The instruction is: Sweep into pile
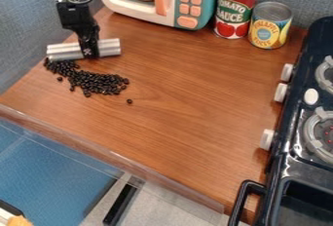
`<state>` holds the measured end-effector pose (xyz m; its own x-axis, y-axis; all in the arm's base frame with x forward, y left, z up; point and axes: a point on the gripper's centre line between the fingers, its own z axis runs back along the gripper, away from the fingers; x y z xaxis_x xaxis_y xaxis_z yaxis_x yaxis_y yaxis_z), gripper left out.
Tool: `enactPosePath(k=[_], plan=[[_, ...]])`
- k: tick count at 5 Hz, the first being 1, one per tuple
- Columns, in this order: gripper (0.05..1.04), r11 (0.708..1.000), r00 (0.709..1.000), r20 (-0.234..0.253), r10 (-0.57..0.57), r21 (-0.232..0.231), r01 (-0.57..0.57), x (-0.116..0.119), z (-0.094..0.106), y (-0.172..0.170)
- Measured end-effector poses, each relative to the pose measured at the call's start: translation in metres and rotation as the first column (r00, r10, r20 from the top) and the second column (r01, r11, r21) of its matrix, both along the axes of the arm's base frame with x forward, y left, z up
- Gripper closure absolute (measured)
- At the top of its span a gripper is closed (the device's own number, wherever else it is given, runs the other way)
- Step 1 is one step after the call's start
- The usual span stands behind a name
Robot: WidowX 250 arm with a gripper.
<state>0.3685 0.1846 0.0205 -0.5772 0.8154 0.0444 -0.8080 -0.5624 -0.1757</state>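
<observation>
At the upper left of the camera view, the gripper hangs down over the counter, shut on a silver cylindrical bar that lies crosswise, low over the wood. The bar sticks out on both sides of the gripper. Just in front of it, dark beans form an elongated pile running from under the bar's left end toward the right. A few beans lie loose along the pile's edges, and a single bean sits apart to the lower right.
Behind, a toy microwave stands at the counter's back edge, with a tomato sauce can and a pineapple can to its right. A dark toy stove lines the right side. A clear barrier runs along the front edge.
</observation>
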Motion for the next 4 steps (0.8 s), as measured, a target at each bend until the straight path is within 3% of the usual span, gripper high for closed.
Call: enactPosePath(k=[1, 4], plan=[[0.705, 1.000, 0.999, 0.045, 0.019, 0.001, -0.019, -0.005, 0.015, -0.001], [0.705, 0.999, 0.995, 0.086, 0.050, 0.005, -0.051, -0.029, 0.029, -0.009]])
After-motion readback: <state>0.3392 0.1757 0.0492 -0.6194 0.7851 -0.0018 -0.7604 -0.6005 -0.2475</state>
